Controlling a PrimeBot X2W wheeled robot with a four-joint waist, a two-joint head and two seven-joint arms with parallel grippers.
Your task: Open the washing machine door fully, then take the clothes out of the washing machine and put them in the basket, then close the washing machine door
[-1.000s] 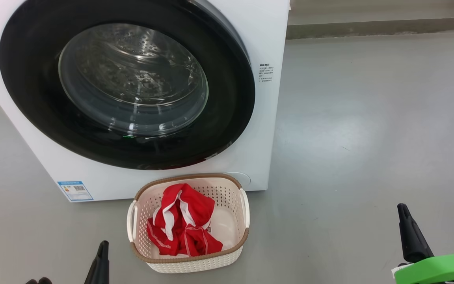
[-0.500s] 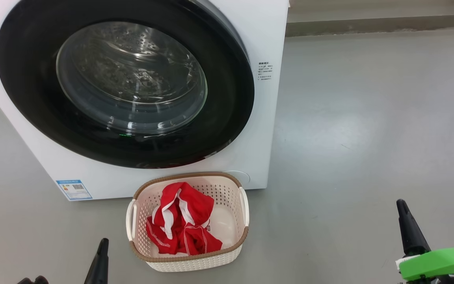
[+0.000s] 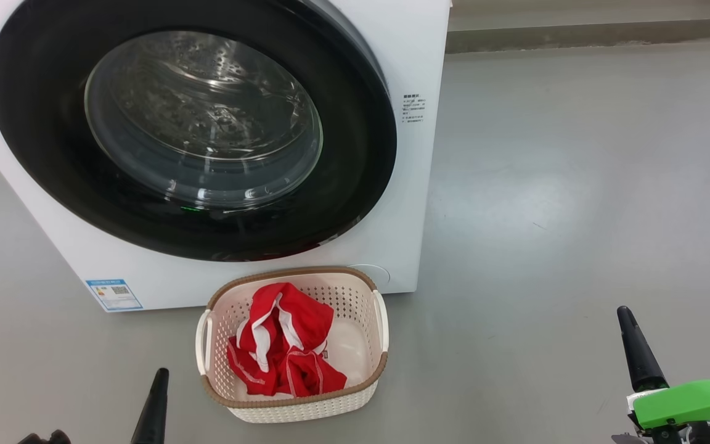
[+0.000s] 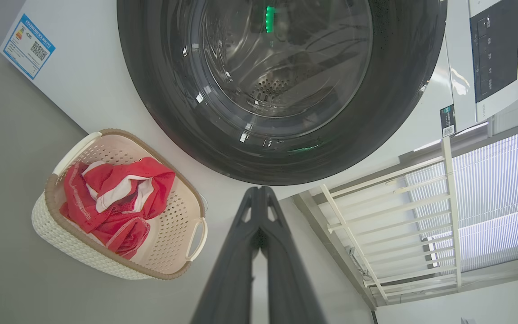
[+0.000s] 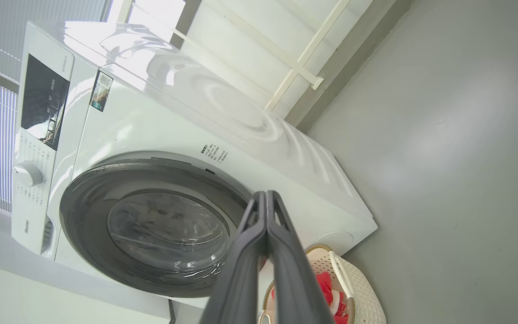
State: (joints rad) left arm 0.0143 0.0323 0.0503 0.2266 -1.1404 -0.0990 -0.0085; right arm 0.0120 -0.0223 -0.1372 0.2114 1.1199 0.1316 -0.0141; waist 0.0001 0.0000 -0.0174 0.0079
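- Clothes (image 3: 281,345) are lying at two o'clock from the left gripper (image 3: 159,385) in the head view, bundled red and white inside the basket (image 3: 293,404).
- Left fingers (image 4: 236,261) are pressing flat together, gripping nothing; right fingers (image 5: 247,261) are doing the same.
- Right gripper (image 3: 631,330) is hovering well apart, with the basket at nine o'clock from it, so the left arm is sitting nearer.
- Basket is standing on the floor (image 3: 577,185) just in front of the washing machine (image 3: 416,49), its long axis running nine to three between the handles (image 3: 382,320).
- Washing machine door (image 3: 361,154) is sitting at twelve o'clock from the left gripper, looking closed against the front.
- Judging by this, the clothes are waiting to be reached for.
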